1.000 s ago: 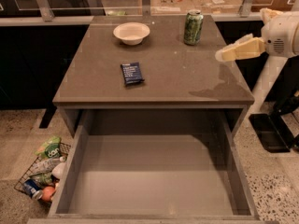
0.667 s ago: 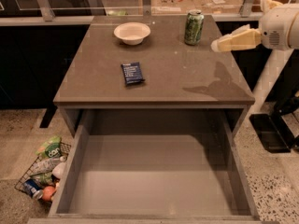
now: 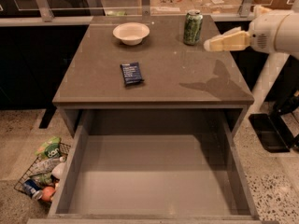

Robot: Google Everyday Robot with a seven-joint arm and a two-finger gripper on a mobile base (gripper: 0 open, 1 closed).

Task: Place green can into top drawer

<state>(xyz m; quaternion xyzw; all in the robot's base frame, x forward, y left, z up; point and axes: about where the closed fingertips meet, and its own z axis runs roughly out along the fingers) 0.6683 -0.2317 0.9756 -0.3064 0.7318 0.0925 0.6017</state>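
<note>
- The claw (image 3: 210,44) is hovering over the desk (image 3: 187,78), just right of the green can (image 3: 192,27), gripping nothing.
- Its opening: fully open.
- The top drawer (image 3: 149,176) is standing open.

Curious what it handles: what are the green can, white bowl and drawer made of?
Green can: probably aluminium, silvery top, printed body. White bowl: smooth ceramic or plastic, unclear. Top drawer: matte grey panels, maybe laminate. The gripper, hovering beside the can, looks cream plastic.

Matt plastic gripper (image 3: 209,44) beside shiny metal green can (image 3: 192,27)
</note>
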